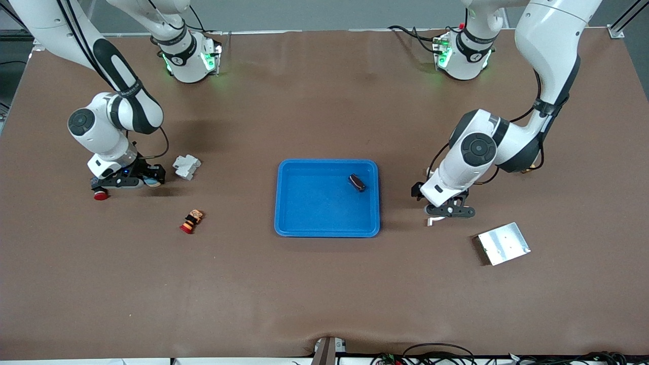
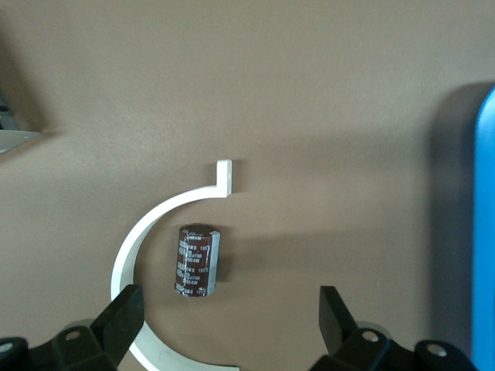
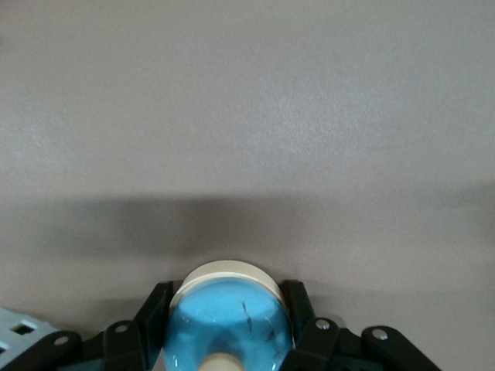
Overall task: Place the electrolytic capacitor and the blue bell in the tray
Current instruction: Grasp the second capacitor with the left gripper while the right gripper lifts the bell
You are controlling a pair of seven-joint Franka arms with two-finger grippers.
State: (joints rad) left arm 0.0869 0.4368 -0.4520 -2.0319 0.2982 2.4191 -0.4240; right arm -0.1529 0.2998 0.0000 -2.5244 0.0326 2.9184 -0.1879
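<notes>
the tray (image 1: 304, 203) is a shallow bright-blue plastic rectangle with rounded corners and a raised rim, lying mid-table on the matte brown cover (image 1: 324, 294). a small dark, stubby cylinder (image 1: 356, 182) lies tilted inside it, in the corner toward the left arm's end and farther from the front camera.

the right gripper (image 3: 228, 332) is down at the table toward the right arm's end, its black fingers (image 3: 155, 309) pinched on the blue bell (image 3: 228, 325), a glossy translucent blue dome on a cream round base. just beside it sit a red round button (image 1: 100, 195), a white blocky plastic part (image 1: 186, 167), and, nearer the camera, a little red-and-tan figure (image 1: 191, 221).

the left gripper (image 2: 228, 321) hovers low beside the tray toward the left arm's end, fingers (image 2: 124, 313) spread wide. on the table between them in the left wrist view lies the electrolytic capacitor (image 2: 197, 260), a brown-sleeved cylinder with a metallic end, on its side within the curve of a thin white plastic arc (image 2: 147, 224) with a squared tab. a flat brushed silver metal plate (image 1: 503, 243) lies nearer the camera
</notes>
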